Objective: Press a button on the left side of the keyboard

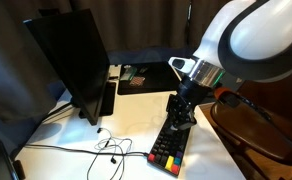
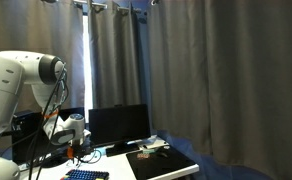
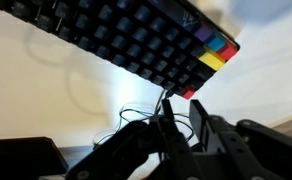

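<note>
The small black keyboard (image 1: 169, 148) lies on the white table and has red, yellow, green and blue keys at its ends. It also shows in an exterior view (image 2: 86, 175) and in the wrist view (image 3: 136, 45), where the coloured keys are at its right end. My gripper (image 1: 181, 112) hangs just above the keyboard's far part. It also shows in an exterior view (image 2: 78, 150). In the wrist view the fingers (image 3: 182, 104) are drawn close together with nothing between them, and their tips are near the red corner key.
A black monitor (image 1: 74, 60) stands on the table to one side of the keyboard. Thin black cables (image 1: 106, 150) lie loose beside the keyboard. A large black mat (image 1: 141, 80) with small items lies farther back. Grey curtains (image 2: 206, 70) hang behind.
</note>
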`<state>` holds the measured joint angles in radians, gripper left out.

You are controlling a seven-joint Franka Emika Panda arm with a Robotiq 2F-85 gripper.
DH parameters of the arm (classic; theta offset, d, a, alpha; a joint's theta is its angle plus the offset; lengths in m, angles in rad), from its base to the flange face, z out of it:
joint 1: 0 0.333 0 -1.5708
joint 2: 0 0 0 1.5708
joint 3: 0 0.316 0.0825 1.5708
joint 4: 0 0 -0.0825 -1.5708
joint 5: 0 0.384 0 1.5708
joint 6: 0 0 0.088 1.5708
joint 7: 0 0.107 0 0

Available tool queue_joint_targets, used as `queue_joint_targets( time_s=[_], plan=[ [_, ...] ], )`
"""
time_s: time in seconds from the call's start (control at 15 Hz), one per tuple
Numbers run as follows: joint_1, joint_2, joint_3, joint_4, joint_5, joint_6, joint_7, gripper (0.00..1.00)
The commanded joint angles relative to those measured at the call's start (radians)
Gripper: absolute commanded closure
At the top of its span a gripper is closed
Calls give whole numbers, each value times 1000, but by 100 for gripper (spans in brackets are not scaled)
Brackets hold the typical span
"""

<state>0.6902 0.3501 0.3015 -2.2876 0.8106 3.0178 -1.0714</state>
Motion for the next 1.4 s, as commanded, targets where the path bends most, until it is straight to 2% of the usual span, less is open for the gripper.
queue_joint_targets(
  time_s=[0.0,0.47,1.33],
  plan=[
    [-56,78,31,61,21,16,-93,100],
    [-127,150,72,93,19,-14,-160,100],
    [-198,212,149,114,16,15,-198,100]
  ],
)
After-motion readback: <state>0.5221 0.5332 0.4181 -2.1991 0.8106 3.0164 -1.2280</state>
